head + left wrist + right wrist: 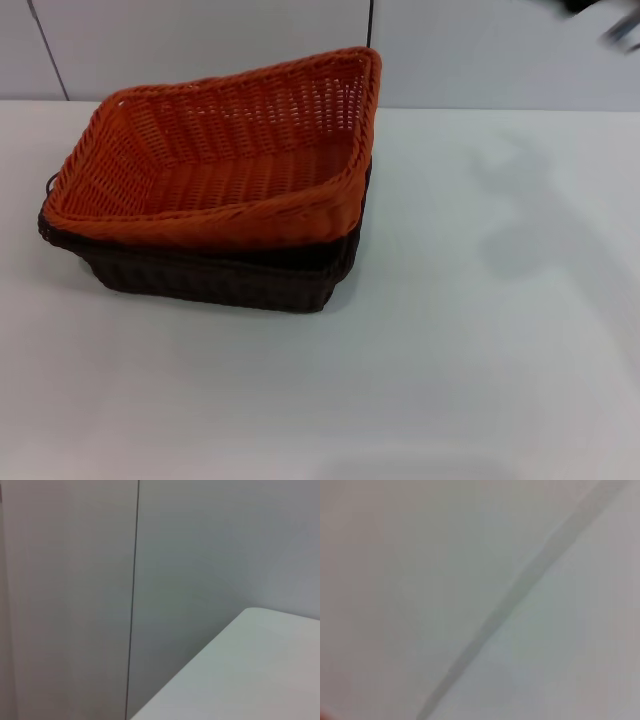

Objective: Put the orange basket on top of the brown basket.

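Observation:
The orange basket (220, 150) rests on top of the brown basket (215, 275) at the left middle of the white table in the head view. It sits tilted, its far right corner raised and its near left rim low on the brown rim. Only the brown basket's front wall and rim show below it. A blurred dark part of my right gripper (612, 22) shows at the top right corner, high up and far from the baskets. My left gripper is out of view. The right wrist view shows only a sliver of the orange basket.
The white table (450, 350) stretches to the right and front of the baskets. A pale wall (480, 50) with a dark seam stands behind it. The left wrist view shows a table corner (260, 650) and the wall (200, 545).

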Controlling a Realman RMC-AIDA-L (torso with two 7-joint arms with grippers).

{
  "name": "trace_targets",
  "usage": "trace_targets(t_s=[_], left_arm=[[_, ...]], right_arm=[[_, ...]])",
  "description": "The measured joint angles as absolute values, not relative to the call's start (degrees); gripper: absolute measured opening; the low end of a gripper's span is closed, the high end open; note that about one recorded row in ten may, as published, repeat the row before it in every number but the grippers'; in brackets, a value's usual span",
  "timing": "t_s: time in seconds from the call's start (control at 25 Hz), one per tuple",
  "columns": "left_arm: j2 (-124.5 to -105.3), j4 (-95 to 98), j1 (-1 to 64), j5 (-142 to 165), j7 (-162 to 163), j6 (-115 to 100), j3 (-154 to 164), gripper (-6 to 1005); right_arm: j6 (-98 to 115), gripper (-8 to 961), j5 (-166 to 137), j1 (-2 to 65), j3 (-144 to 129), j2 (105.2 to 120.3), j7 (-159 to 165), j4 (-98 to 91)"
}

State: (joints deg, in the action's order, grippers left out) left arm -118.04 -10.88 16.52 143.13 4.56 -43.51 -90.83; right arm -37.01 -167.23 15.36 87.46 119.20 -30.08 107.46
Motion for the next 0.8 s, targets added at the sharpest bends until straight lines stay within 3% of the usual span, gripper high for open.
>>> trace_targets(t_s=[0.12,0.32,0.52,0.8], left_arm=[[-118.12,-10.85,16.53,143.28,4.79,-44.04,-90.81,777],[-118.45,-10.94,16.12,143.35,5.16,-48.19,-90.42,774],[-118.54,-11.02,15.56,143.39,5.16,-51.26,-90.36,773],[-118.67,-11.1,14.0,143.45,6.84,-57.53,-89.54,773]], right_arm=[[-15.16,646,-167.0,8.41,89.3,119.37,-22.18,96.9],[14.49,646,-166.65,2.3,87.1,119.51,-7.57,79.06],[46.12,646,-162.42,1.76,84.48,119.44,3.34,57.65],[62.42,646,-157.86,3.52,81.05,119.3,3.85,44.42]])
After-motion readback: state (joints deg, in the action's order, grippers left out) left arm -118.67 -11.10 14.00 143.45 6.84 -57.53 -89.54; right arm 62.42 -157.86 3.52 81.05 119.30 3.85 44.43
